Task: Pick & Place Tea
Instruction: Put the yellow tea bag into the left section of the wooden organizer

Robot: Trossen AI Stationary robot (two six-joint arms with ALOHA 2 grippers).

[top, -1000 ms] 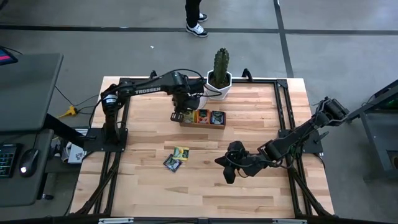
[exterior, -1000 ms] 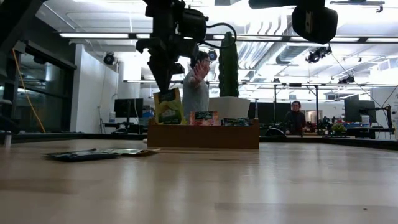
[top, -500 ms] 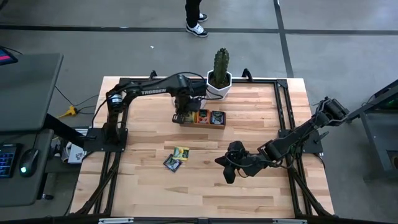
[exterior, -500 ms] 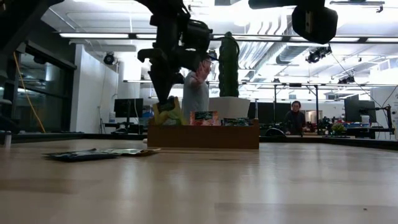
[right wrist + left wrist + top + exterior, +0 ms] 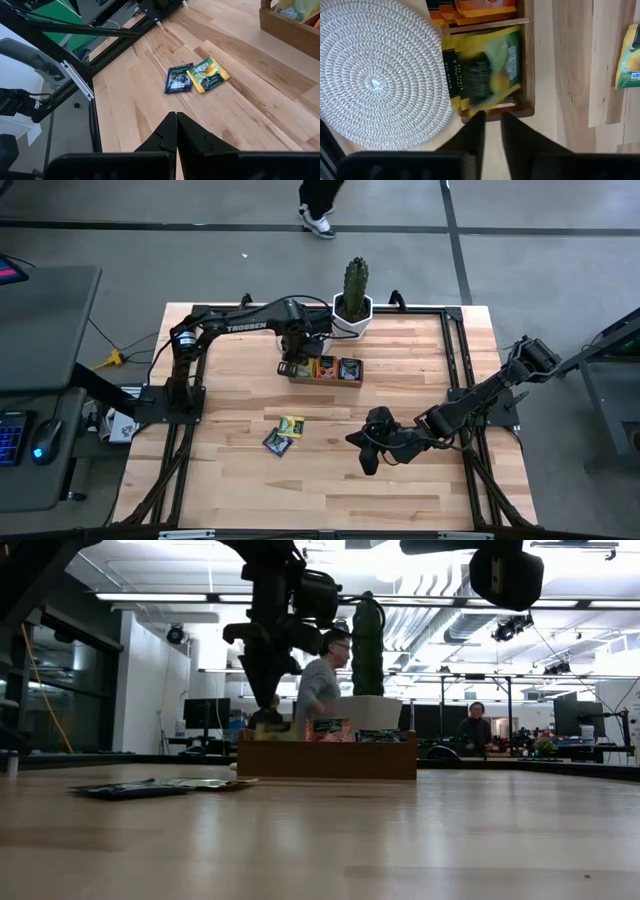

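Observation:
A brown wooden tray (image 5: 326, 380) (image 5: 330, 758) stands at the table's far middle, with tea packets upright in its compartments. My left gripper (image 5: 291, 362) (image 5: 491, 118) points down just above the tray's left compartment. Its fingers stand slightly open with nothing between them. Below them a yellow tea packet (image 5: 492, 70) lies blurred inside that compartment, against other yellow packets (image 5: 453, 75). Two more tea packets lie flat on the table, a yellow one (image 5: 291, 426) (image 5: 208, 74) and a dark blue one (image 5: 277, 443) (image 5: 178, 79). My right gripper (image 5: 365, 461) (image 5: 175, 124) hovers shut at the near right.
A cactus in a white pot (image 5: 352, 304) stands just behind the tray. A white woven round mat (image 5: 375, 75) lies beside the tray's left end. Black frame rails (image 5: 455, 380) run along the table's sides. Bare wood lies around the two loose packets. A person (image 5: 318, 690) stands beyond the table.
My left gripper has gone down with the yellow packet, which hung upright below it, into the tray's left compartment and has let go. The packet has dropped and now sits low inside the compartment. The person behind the table has moved.

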